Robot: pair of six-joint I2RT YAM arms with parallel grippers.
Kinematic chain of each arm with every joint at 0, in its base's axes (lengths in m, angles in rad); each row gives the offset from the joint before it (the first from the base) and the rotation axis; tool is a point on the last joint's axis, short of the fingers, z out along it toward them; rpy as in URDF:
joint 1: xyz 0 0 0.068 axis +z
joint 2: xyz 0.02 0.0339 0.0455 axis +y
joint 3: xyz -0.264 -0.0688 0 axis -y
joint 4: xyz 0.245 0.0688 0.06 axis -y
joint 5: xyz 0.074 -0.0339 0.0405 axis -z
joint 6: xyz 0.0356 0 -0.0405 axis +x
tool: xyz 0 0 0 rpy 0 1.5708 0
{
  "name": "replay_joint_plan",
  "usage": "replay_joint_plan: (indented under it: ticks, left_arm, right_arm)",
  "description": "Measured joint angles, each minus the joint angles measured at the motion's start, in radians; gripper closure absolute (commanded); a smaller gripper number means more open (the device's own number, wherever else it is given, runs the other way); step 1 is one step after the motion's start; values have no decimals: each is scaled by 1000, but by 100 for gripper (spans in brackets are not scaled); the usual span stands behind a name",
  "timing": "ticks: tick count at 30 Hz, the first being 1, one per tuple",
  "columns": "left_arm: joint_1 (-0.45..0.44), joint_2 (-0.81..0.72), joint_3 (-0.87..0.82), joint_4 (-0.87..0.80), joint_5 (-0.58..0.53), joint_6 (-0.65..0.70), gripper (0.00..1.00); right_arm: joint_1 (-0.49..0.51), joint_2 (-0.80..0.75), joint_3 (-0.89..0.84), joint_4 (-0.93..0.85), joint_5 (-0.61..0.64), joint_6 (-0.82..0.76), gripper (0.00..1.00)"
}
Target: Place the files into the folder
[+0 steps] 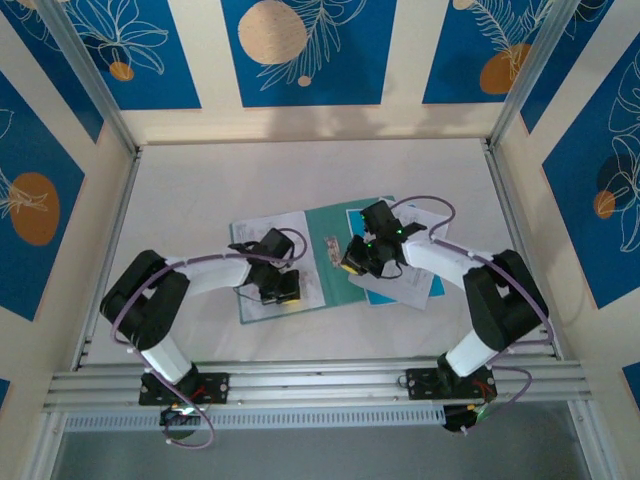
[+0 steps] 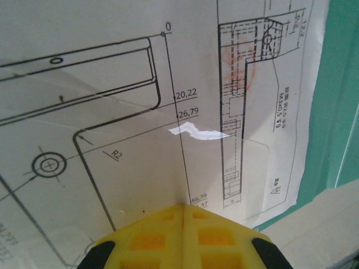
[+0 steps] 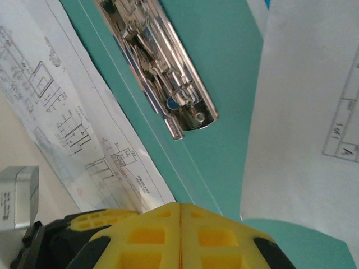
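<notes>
Files lie spread across the open folder at mid-table. The left gripper rests jaws together on a sheet. The right gripper, also closed and empty, hovers near the metal clip; judging by that, raise the clip lever gently before sliding sheets under

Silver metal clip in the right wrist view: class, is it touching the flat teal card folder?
Touching. The right wrist view shows the silver metal clip mounted flat on the flat teal card folder, with no gap beneath it.
</notes>
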Motion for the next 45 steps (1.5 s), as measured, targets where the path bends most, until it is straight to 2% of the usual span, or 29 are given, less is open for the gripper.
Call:
replay_joint_plan:
  ticks: [5,17,45]
  left_arm:
    - [-27,16,2,57,3,-37,100]
    - [-29,17,2,61,2,-45,100]
    - [-30,14,-2,65,-1,-53,100]
  right_arm:
    - [25,93,91,-32,18,-2,90]
    - [30,250,251,-121,89,-35,90]
    - [62,328,338,-239,152,-31,91]
